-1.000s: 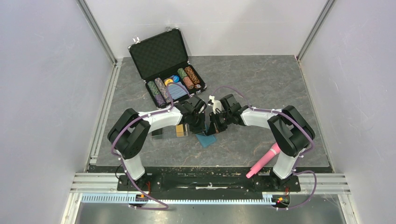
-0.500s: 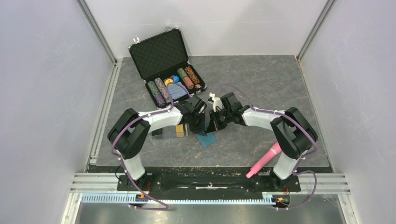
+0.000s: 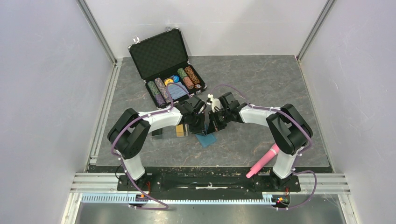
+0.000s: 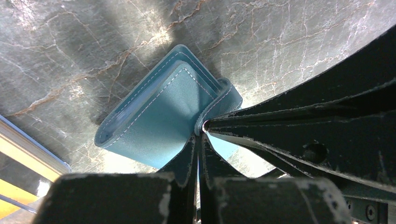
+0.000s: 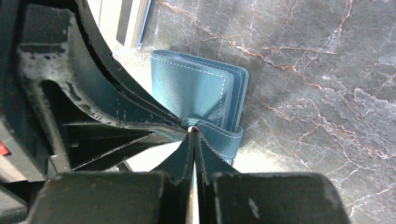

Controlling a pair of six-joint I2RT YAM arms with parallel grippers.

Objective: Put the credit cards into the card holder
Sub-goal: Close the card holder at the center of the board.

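Your right gripper point(image 5: 193, 134) edges in beside your left gripper point(image 4: 198, 138), both pinching the strap of the card holder point(image 4: 149, 116), still folded on the table point(image 3: 261, 88), apparently ready for opening.

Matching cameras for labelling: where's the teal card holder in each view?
Top external: card holder mid-table, just nearer the bases than where the arms meet.
Left wrist: card holder centre-left, folded on the marble.
Right wrist: card holder upper centre.
Shared landmark: its strap, where left claw and right claw converge.
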